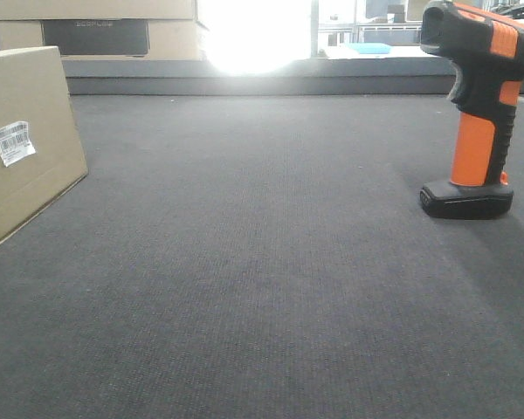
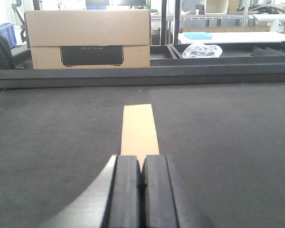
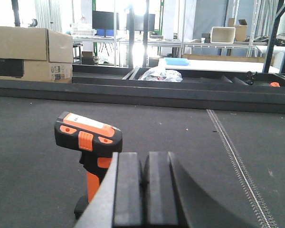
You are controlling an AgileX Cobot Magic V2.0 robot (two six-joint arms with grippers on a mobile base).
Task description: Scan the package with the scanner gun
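Package (image 1: 26, 140): brown box at the left edge of the front view, standing on the desk (image 1: 262, 288); white label (image 1: 13, 142) on the face turned toward the middle. In the left wrist view, only a narrow tan strip (image 2: 139, 129) ahead of the pincer, probably its top edge.
Scanner (image 1: 476, 105): upright on its flat black base at the right of the front view, well apart from the package; orange handle, orange top stripe. In the right wrist view, just left of and ahead of the pincer, untouched.
Left pincer (image 2: 142, 183): pads pressed together, nothing between them; aimed along the tan strip.
Right pincer (image 3: 143, 183): pads closed against each other, empty; beside the scanner, not on it.
Stage: judged as the start; scanner not yet picked up.
Risk 1: closed pads driven into the handle, tipping the tall, narrow-based scanner; cause, approach without opening first.
Risk 2: grasp too high or off-centre, leaving the nose pointed away from the label.
Risk 3: box pushed or turned by the left pincer, hiding the label.
Surroundings: stacked boxes (image 2: 88, 38) with a dark panel beyond the desk's far rail.
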